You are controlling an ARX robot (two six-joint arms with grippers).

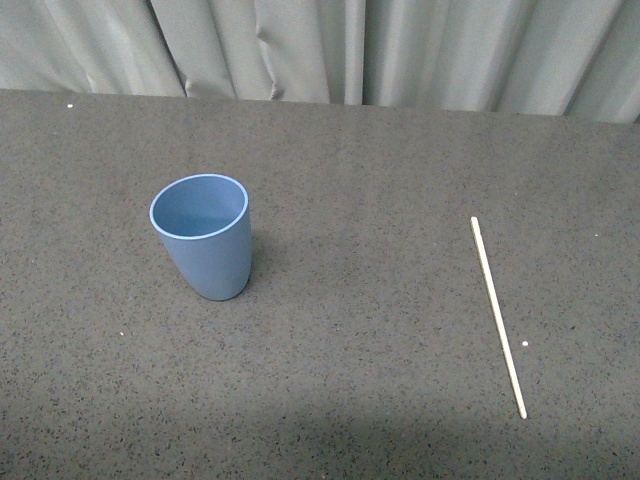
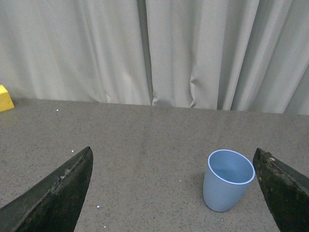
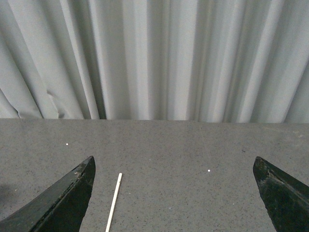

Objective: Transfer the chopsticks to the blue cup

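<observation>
The blue cup (image 1: 203, 236) stands upright and empty on the dark speckled table, left of centre. The chopstick (image 1: 497, 315), a thin pale stick, lies flat on the table to the right, far from the cup. Neither arm shows in the front view. My left gripper (image 2: 176, 166) is open and empty; the cup (image 2: 227, 181) stands ahead of it, close to one finger (image 2: 285, 188). My right gripper (image 3: 174, 166) is open and empty; the chopstick's far end (image 3: 114, 205) lies ahead, close to one finger (image 3: 60, 203).
Grey curtains (image 1: 330, 45) hang along the table's far edge. A yellow block (image 2: 5, 98) sits at the table's far side in the left wrist view. Small white specks dot the table (image 1: 330, 400).
</observation>
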